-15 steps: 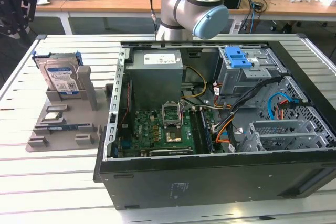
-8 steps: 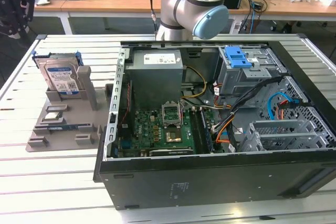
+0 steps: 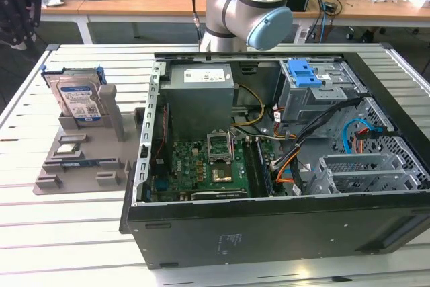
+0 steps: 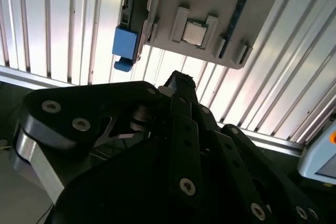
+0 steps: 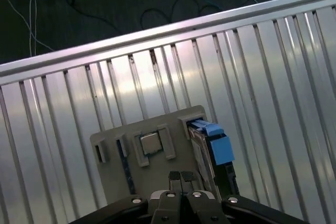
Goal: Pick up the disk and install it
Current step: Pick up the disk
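Observation:
The disk (image 3: 78, 100) is a silver drive with a blue-and-white label in a blue bracket. It stands upright in a slot at the back of a grey holder tray (image 3: 80, 166), on the exterior view's left. In both wrist views it appears edge-on with its blue bracket (image 5: 218, 148) (image 4: 125, 45) beside the tray (image 5: 113, 156). My gripper (image 5: 181, 176) hangs well above the tray, shut with its fingertips together and nothing between them. It is apart from the disk.
An open black computer case (image 3: 282, 226) fills the middle and the exterior view's right, with a grey power supply (image 3: 200, 95), a motherboard (image 3: 201, 166) and a metal drive cage topped by a blue clip (image 3: 302, 72). A chip (image 5: 150, 142) lies in the tray. The table is ribbed metal (image 3: 67, 233).

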You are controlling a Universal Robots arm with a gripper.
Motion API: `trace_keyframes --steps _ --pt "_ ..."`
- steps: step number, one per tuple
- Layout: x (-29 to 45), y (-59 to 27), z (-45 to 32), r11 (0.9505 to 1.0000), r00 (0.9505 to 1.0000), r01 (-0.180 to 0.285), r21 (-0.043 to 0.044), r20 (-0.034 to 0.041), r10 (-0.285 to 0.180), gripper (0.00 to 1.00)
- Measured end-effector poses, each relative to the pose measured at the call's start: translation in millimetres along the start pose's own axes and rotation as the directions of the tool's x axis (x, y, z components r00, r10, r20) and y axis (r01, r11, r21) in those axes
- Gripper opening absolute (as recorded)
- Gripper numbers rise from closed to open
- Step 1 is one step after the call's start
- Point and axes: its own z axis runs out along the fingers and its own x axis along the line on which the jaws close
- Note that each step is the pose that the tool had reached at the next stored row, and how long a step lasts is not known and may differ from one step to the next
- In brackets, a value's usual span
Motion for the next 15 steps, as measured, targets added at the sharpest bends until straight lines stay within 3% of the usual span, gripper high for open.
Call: trace_keyframes --steps 4,15 --pt "0.0 0.0 0.0 0.9976 0.9976 0.069 -0.0016 -0.0030 -0.069 0.10" --pt "0.0 0.0 0.0 0.9855 0.9855 0.169 -0.0045 -0.0073 -0.169 0.10"
